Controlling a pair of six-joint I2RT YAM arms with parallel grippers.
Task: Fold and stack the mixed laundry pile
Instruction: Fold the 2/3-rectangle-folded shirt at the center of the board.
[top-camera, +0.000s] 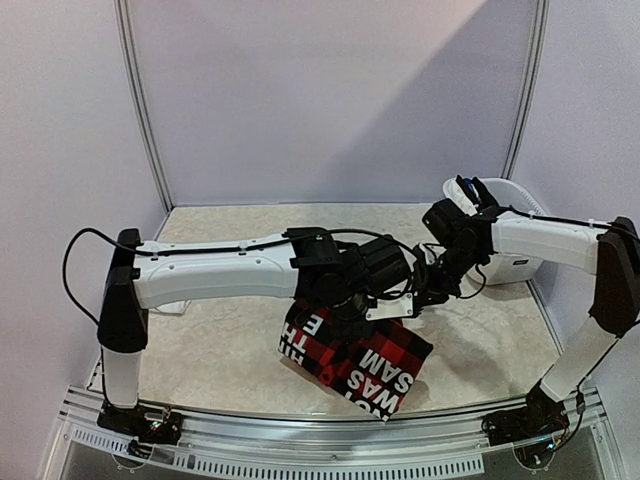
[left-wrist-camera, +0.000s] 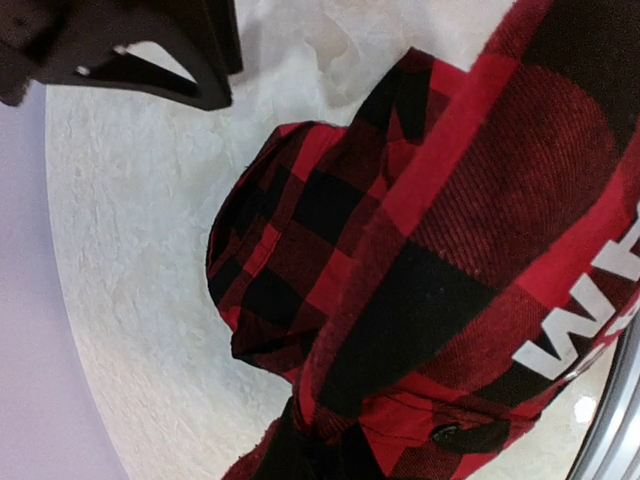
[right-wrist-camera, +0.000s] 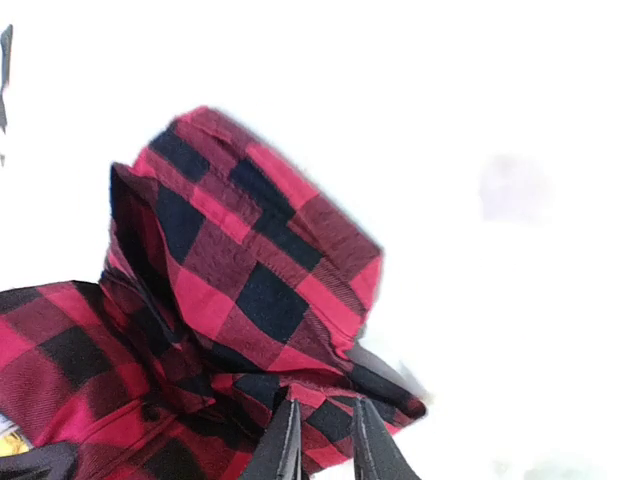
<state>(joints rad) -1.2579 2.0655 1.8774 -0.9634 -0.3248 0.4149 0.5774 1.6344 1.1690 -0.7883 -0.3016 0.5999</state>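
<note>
In the right wrist view alone, right hand (right-wrist-camera: 322, 415) has let go of the plaid garment (right-wrist-camera: 250, 270).

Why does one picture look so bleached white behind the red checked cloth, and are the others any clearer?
Right wrist view: background blown out to white, the plaid garment soft at its edges. Left wrist view: weave sharp, but the table edge bows, a wide-lens effect. Top view: evenly lit, a diagonal shade across the back wall.

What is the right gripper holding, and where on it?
Nothing; the red-and-black plaid fabric garment with white lettering is held by the left gripper.
</note>
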